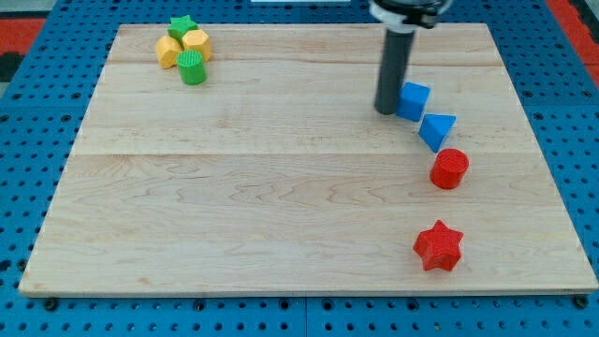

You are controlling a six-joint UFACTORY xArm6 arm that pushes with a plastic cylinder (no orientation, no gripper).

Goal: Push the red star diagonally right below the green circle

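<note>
The red star (438, 246) lies near the view's bottom right of the wooden board (262, 187). The green circle (192, 67), a short green cylinder, sits at the view's top left in a cluster with a green star (182, 25) and two yellow blocks (196, 42) (168, 52). My tip (387, 110) rests on the board at the upper right, touching or almost touching the left side of a blue cube (413, 100). The tip is far above the red star and far right of the green circle.
A blue triangle block (436, 130) lies just below-right of the blue cube. A red cylinder (449, 168) sits below it, between the triangle and the red star. The board's edges border a blue pegboard surface.
</note>
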